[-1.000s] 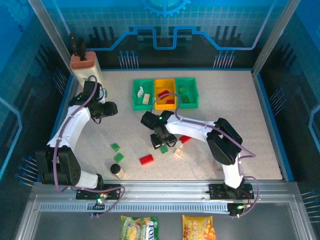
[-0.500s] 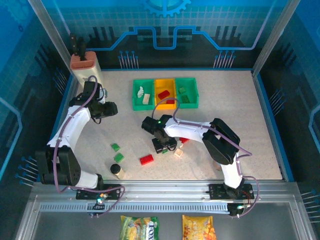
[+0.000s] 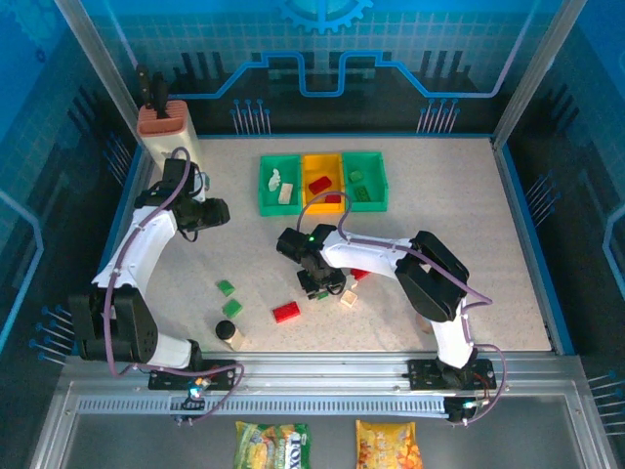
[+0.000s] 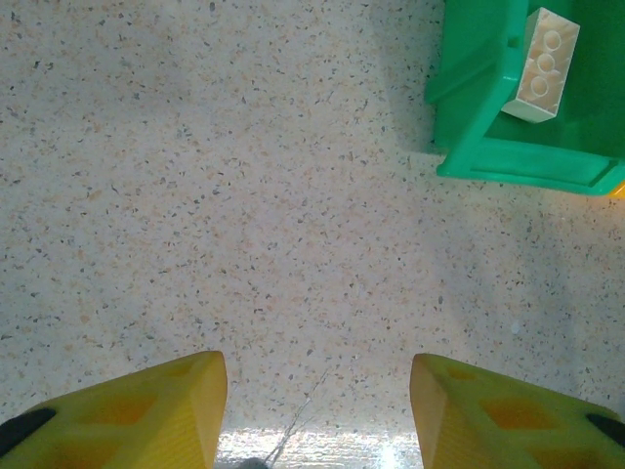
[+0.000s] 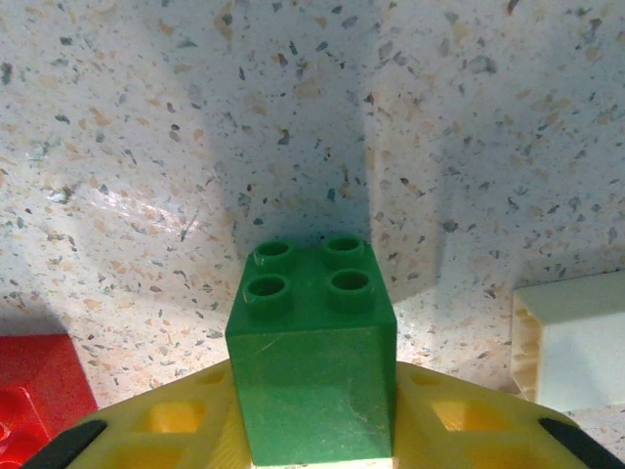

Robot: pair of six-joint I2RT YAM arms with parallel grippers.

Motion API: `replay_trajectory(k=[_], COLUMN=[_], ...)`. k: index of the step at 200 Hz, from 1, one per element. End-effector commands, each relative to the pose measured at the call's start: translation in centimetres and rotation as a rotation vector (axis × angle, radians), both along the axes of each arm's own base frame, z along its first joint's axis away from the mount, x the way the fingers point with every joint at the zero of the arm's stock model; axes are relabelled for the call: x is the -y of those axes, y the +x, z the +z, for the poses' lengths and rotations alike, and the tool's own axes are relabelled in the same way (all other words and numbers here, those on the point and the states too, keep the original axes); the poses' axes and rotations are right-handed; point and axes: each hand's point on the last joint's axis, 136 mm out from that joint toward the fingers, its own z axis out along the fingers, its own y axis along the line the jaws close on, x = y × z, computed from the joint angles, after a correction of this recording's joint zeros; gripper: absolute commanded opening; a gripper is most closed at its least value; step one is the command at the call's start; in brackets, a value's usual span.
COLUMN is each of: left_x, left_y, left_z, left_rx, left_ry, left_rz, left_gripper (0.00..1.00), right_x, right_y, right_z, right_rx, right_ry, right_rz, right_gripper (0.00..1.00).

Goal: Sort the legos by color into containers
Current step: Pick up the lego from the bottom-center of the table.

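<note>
Your right fingers pinch a green brick on the counter. Next, I think, lift it into the right green bin. Your left fingers hang apart, empty.

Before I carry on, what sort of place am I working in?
Probably a lab or demo robot cell, not a home: speckled table, aluminium frame posts, blue printed backdrop panels, and colour bins laid out for sorting.
</note>
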Motion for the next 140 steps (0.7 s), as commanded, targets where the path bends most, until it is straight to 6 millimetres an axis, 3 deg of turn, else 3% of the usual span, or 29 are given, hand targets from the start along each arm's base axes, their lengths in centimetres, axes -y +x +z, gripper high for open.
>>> replay_trajectory(k=[1,75,140], left_x=[0.0,-0.2,-0.2], left_y=[-0.3,-0.3,-0.3], left_z=[0.1,0.0,0.0], left_rx=[0.012,0.011,0.011], left_ry=[0.000,0.009,0.009], left_rz=[-0.024,-0.022,-0.022], left_gripper=[0.54,0.54,0.53], right_x=[-0.1,0.3,3.1], right_y=[-0.2,2.4,6.2], right_z=[0.8,2.9,4.5], right_rx=[0.010,0.053,0.090], right_ry=[-0.003,0.029,0.041], right_rz=[-0.002,-0.005,-0.059], right_gripper=[0.38,0.38,0.38])
